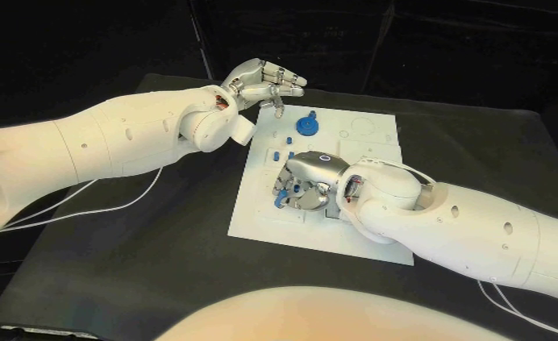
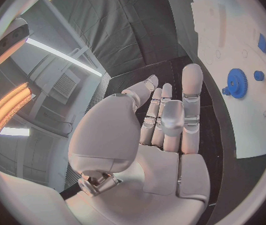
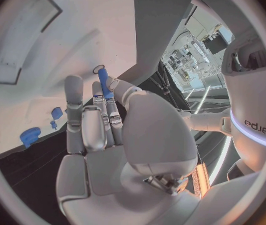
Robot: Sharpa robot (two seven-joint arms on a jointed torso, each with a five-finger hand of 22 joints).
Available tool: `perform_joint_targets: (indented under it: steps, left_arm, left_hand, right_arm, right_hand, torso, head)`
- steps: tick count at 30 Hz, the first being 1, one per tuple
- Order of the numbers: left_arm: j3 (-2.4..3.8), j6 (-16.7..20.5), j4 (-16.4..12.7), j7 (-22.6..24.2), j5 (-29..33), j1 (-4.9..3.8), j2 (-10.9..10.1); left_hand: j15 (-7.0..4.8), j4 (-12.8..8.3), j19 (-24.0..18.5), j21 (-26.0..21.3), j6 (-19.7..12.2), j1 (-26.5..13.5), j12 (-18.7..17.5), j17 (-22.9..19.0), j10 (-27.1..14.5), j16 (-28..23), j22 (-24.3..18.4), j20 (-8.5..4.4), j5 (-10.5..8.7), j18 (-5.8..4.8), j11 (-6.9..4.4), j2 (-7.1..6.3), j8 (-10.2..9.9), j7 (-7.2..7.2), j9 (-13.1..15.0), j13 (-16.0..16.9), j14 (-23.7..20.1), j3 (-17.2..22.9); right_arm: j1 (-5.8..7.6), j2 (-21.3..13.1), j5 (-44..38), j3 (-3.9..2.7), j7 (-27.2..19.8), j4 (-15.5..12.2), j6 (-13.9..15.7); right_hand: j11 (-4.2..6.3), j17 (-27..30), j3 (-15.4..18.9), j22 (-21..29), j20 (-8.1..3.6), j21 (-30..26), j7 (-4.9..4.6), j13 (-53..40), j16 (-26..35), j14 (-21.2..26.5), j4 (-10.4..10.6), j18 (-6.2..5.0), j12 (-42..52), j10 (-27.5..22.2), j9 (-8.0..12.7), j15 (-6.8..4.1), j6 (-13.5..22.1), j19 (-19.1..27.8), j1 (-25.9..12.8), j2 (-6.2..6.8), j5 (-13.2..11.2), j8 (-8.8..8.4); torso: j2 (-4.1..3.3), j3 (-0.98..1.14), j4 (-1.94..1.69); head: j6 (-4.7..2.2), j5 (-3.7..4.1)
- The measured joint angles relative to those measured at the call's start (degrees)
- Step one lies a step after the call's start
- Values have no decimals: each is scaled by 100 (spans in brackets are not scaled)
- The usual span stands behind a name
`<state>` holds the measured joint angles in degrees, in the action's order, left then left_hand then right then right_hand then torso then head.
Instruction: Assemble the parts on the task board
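The white task board (image 1: 363, 165) lies in the middle of the black table. A blue gear (image 1: 306, 125) stands near its far left edge, with small blue pegs (image 1: 287, 144) beside it. My right hand (image 1: 310, 179) is well above the board's left middle, palm down, and pinches a thin blue peg (image 3: 102, 81) between thumb and fingers. More blue pieces (image 1: 283, 193) lie under that hand. My left hand (image 1: 263, 81) hovers above the table off the board's far left corner, fingers apart and holding nothing. The left wrist view shows the gear (image 2: 235, 82) past my left hand's fingertips (image 2: 192, 75).
The board (image 2: 232, 30) has empty recesses near its far right corner (image 1: 364, 130). Black table cloth (image 1: 139, 244) surrounds it on all sides. White cables (image 1: 105, 204) trail from my left arm across the table's left side. The gear (image 3: 30, 135) and a small blue piece (image 3: 57, 113) show in the right wrist view.
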<state>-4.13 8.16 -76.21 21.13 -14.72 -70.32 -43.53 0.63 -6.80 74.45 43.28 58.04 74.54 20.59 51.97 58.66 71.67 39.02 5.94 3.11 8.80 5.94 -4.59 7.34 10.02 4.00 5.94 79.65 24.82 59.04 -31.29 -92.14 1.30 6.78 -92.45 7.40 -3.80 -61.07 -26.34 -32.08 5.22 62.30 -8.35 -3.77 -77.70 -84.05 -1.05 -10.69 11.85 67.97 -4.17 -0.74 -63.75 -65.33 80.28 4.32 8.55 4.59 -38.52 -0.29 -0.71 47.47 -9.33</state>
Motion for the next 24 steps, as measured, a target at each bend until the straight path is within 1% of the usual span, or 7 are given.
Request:
perform_joint_targets:
  steps: [6,8,15,20,24]
  left_arm:
    - [0,-4,3,0,0,0,4]
    - [0,-5,4,0,0,0,4]
    - [0,-7,4,-1,0,0,-4]
    - [0,-9,4,-2,0,0,-7]
    - [0,-11,1,-2,0,0,-9]
  left_hand:
    - [0,0,0,0,0,0,0,0,0,0,0,0,0,0,0,0,0,0,0,0,0,0]
    - [0,0,0,0,0,0,0,0,0,0,0,0,0,0,0,0,0,0,0,0,0,0]
    - [0,0,0,0,0,0,0,0,0,0,0,0,0,0,0,0,0,0,0,0,0,0]
    - [0,0,0,0,0,0,0,0,0,0,0,0,0,0,0,0,0,0,0,0,0,0]
    - [0,0,0,0,0,0,0,0,0,0,0,0,0,0,0,0,0,0,0,0,0,0]
  right_arm:
    - [4,1,-49,-7,20,4,-101]
    - [6,1,-74,-9,32,3,-117]
    - [-2,-23,-163,-5,102,-17,-136]
    - [-12,-30,-229,-1,152,-39,-146]
    - [-14,-26,-300,-2,193,-57,-143]
  right_hand:
    - [0,0,0,0,0,0,-5,0,0,0,0,0,0,0,0,0,8,0,0,0,0,0]
    - [-21,7,0,7,0,0,-6,0,0,0,0,0,0,21,-1,0,10,0,0,0,0,-1]
    - [-21,6,1,7,0,0,-6,2,0,0,0,0,0,21,1,0,11,0,0,0,-1,-17]
    - [-21,6,1,7,0,0,-2,1,0,0,-1,0,-1,20,1,0,16,0,0,0,-1,-29]
    - [-21,12,2,7,0,0,-17,-15,0,0,-1,0,-1,20,3,0,1,0,0,0,-2,-26]
  torso:
    - [0,-1,-2]
    - [0,-1,-2]
    - [-1,-2,-3]
    - [-1,-5,-3]
    - [-2,-5,-3]
  head:
    - [8,-1]
    - [11,-1]
    - [26,-2]
    - [37,-18]
    - [41,-18]
